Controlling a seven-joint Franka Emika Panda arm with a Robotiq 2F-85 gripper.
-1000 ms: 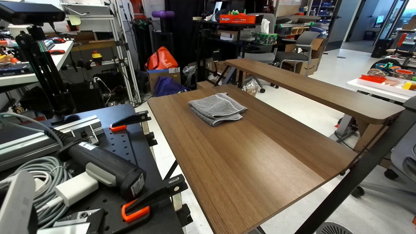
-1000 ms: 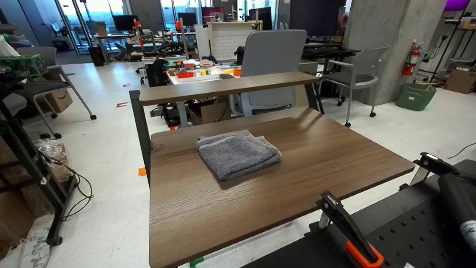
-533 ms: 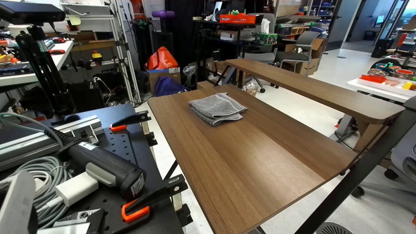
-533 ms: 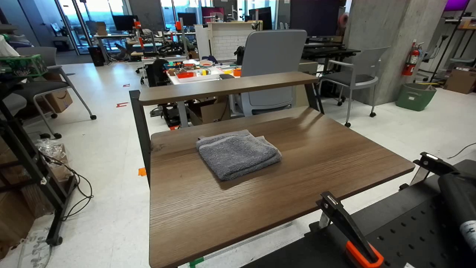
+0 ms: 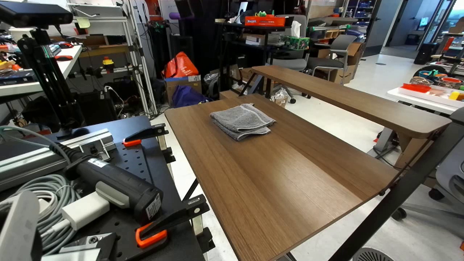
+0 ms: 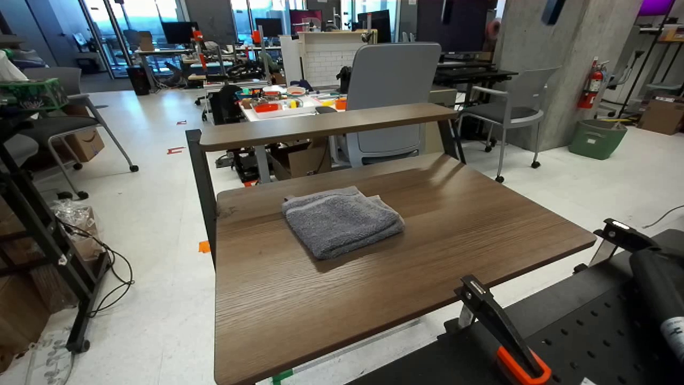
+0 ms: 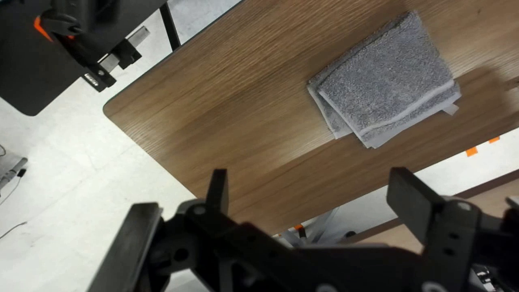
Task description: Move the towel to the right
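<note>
The towel (image 5: 242, 119) is a grey folded cloth lying flat on the brown tabletop (image 5: 282, 174), with layered edges. It lies left of the tabletop's middle in an exterior view (image 6: 342, 222). It shows at upper right in the wrist view (image 7: 389, 77). My gripper (image 7: 310, 172) is open, with its fingers wide apart and nothing between them. In the wrist view the towel lies beyond the fingertips, untouched. The gripper's fingertips (image 6: 553, 10) just show at the top edge of an exterior view, high above the table. A dark part of it shows at the top of an exterior view (image 5: 188, 8).
A raised brown shelf (image 6: 326, 127) runs along one long side of the tabletop, on dark posts (image 6: 200, 187). A black perforated bench (image 5: 134, 159) with orange-handled clamps (image 5: 170, 223) stands along the opposite side. A grey chair (image 6: 393, 96) stands behind the shelf.
Dark parts of my gripper have come into view at the top edge in both exterior views, where none showed before. The towel has not moved.
</note>
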